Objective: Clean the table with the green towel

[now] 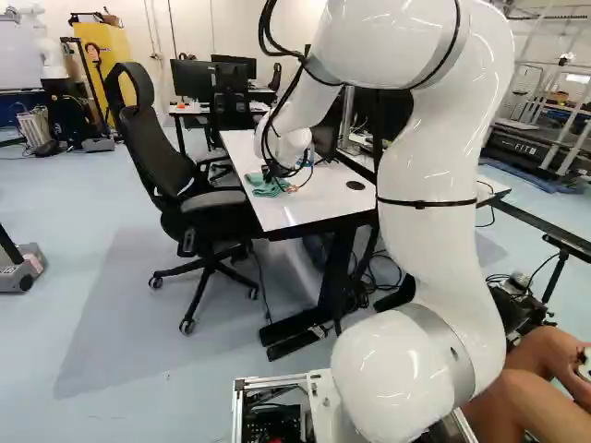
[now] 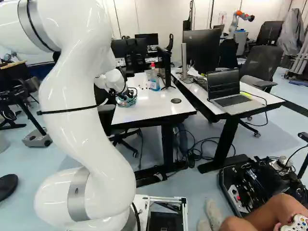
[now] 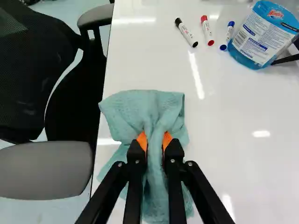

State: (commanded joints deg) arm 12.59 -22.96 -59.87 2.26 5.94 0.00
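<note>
My gripper (image 1: pixel 279 175) is low over the white table (image 1: pixel 319 205) in the left base view, at the edge beside the office chair. Around its tip lies the green towel (image 1: pixel 262 188). The wrist view shows the gripper (image 3: pixel 155 141) with both orange pads pressing a bunched fold of the towel (image 3: pixel 161 109) between them. The cloth spreads ahead of and under the fingers, crumpled on the glossy tabletop (image 3: pixel 229 135) and reaching its edge. The fingers cover part of it.
A blue spray bottle (image 3: pixel 264 35) stands farther ahead, with black (image 3: pixel 187 32), red (image 3: pixel 207 30) and blue (image 3: pixel 227 36) markers beside it. The black chair (image 1: pixel 152 138) is close against the table edge. A monitor (image 2: pixel 165 62) stands behind the bottle; another robot (image 2: pixel 238 20) is far back.
</note>
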